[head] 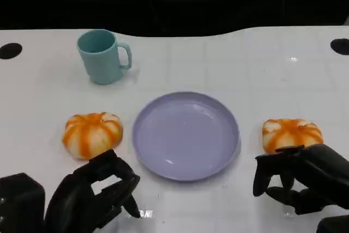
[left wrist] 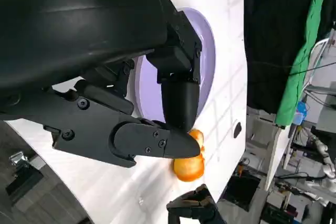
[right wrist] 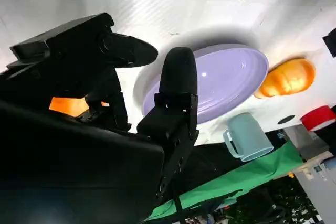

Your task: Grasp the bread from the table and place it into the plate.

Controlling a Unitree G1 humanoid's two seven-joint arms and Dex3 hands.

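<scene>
Two orange-and-white striped bread rolls lie on the white table [head: 240, 64], one on each side of a lilac plate [head: 185, 135]. The left bread [head: 91, 133] is just beyond my left hand [head: 95, 195], which hovers with fingers nearly closed and holds nothing. The right bread [head: 292, 133] lies right at the fingers of my right hand [head: 302, 181], whose fingers are only slightly spread and grip nothing. In the right wrist view a patch of that bread [right wrist: 68, 106] shows beneath the hand [right wrist: 157, 82], with the plate [right wrist: 231, 82] and the other bread [right wrist: 289, 77] beyond. The left wrist view shows the plate [left wrist: 207, 61] and the right bread [left wrist: 189, 163].
A teal mug [head: 103, 55] stands at the back left, handle to the right, well behind the plate. Black round holes [head: 10, 51] mark the table's far corners. The table's far edge runs along the dark background.
</scene>
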